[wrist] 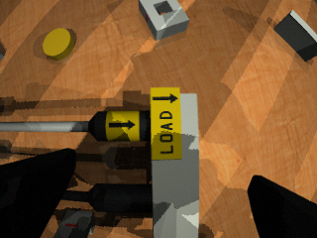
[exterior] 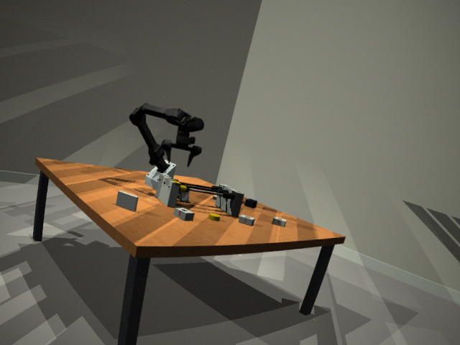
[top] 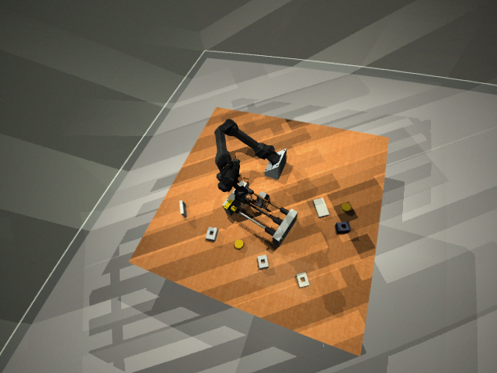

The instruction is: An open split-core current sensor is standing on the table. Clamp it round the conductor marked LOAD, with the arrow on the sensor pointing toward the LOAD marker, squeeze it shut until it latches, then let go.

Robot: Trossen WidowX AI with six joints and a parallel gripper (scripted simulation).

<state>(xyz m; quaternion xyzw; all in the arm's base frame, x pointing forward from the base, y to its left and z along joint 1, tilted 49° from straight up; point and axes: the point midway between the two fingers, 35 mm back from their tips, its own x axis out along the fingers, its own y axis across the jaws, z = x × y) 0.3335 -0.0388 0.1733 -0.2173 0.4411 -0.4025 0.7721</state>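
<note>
- The black parallel-jaw gripper is spread nearly to its full width and nothing is held in it. It is hung above the grey end block of the conductor rack.
- In the wrist view, the yellow LOAD label is seen at the centre. The light grey conductor with the yellow arrow sleeve is met by it from the left.
- The small grey split-core sensor with a red mark is found at the lower left of the wrist view. It is partly hidden by the left finger and stands beside the lower conductors; contact with them cannot be judged.
- The sensor is judged to be light, rigid and smooth-sided, so it is easily tipped or slipped.
- A hold across the flat sides of its fixed half is advised, with the hinged part left free to swing.
</note>
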